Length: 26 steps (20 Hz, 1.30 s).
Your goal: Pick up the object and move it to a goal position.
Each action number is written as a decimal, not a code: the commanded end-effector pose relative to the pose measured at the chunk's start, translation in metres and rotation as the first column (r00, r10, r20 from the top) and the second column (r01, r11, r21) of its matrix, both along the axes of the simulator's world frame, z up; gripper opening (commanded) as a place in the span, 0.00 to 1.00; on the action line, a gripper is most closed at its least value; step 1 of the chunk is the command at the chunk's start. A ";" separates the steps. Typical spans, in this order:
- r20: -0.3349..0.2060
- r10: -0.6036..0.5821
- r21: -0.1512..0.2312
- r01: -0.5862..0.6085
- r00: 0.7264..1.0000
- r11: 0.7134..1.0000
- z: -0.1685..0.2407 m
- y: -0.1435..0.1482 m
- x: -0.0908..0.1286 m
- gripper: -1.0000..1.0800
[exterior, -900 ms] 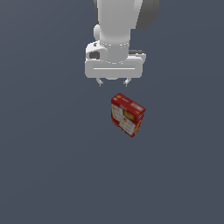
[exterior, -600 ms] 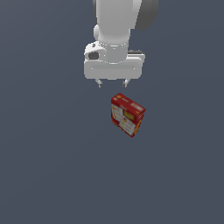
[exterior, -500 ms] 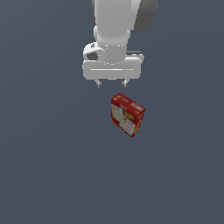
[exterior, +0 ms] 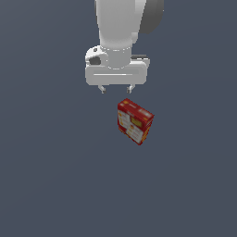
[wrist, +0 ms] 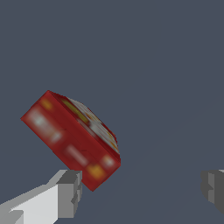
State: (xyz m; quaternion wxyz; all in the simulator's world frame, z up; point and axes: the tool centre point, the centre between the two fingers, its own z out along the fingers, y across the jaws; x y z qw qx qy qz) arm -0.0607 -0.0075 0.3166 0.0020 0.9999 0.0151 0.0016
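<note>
The object is a small red carton [exterior: 134, 121] with white and yellow printed panels, standing on the dark grey floor. My gripper [exterior: 116, 90] is open and empty. It hangs above the floor, behind the carton and a little toward the exterior view's left of it, not touching it. In the wrist view the carton [wrist: 72, 138] lies turned at an angle, close beside one finger [wrist: 70, 193]; the other finger [wrist: 214, 189] is far off to the other side. The gripper's midpoint in the wrist view [wrist: 142, 190] is over bare floor.
The dark grey floor [exterior: 55, 176] spreads flat all around, with no other objects or edges in view. The white arm [exterior: 118, 32] rises out of the exterior view above the gripper.
The gripper has drifted slightly toward the exterior view's left and a little downward in the picture. The carton has not moved. The jaws stay open.
</note>
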 end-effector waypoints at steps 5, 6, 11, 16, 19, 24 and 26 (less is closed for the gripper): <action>-0.001 0.061 0.000 -0.061 0.998 0.998 -0.006 0.007 0.001 0.96; -0.001 0.077 -0.001 -0.077 0.997 0.997 -0.007 0.008 0.001 0.96; -0.002 0.180 -0.001 -0.180 0.984 0.984 -0.017 0.019 0.002 0.96; -0.003 0.320 -0.001 -0.320 0.947 0.947 -0.031 0.035 0.002 0.96; -0.003 0.410 0.000 -0.410 0.912 0.912 -0.040 0.045 0.002 0.96; -0.004 0.543 0.001 -0.543 0.840 0.840 -0.055 0.062 0.001 0.96; -0.004 0.584 0.002 -0.584 0.812 0.812 -0.059 0.067 0.000 0.96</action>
